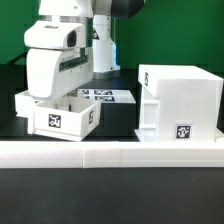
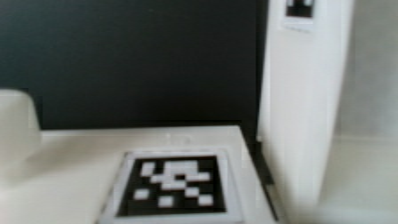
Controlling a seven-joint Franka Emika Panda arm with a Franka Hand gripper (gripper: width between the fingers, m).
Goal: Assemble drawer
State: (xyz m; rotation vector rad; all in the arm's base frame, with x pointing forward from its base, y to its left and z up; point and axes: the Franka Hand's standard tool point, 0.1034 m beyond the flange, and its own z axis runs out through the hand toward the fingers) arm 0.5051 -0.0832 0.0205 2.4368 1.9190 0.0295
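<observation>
Small box (image 1: 65, 113): white, open-topped, on the black table (image 1: 12, 128), well apart from the casing (image 1: 182, 98), toward the exterior view's left of it. The lower end of the gripper (image 1: 48, 95) sits at the box's open top. It reaches inside, and the rest of the box's inside is hidden by its front wall and the arm. Fingers not visible in either view, so apart or together cannot be told. The box's front wall carries a square black-and-white tag (image 1: 55, 122). The casing is white, taller and roughly cube-shaped, with a smaller tag low on its front face and a stepped ledge on the side toward the box. Its inside is not visible. The marker board (image 1: 108, 96) lies flat behind, between box and casing. A low white wall (image 1: 110, 152) runs in front of the casing and box. Only the exterior view shows both parts and the arm. The blurred wrist view shows a tag (image 2: 175, 185) close up on a flat white surface, beside an upright white panel (image 2: 324, 110) with another tag at its far end. Which part each belongs to cannot be told.
</observation>
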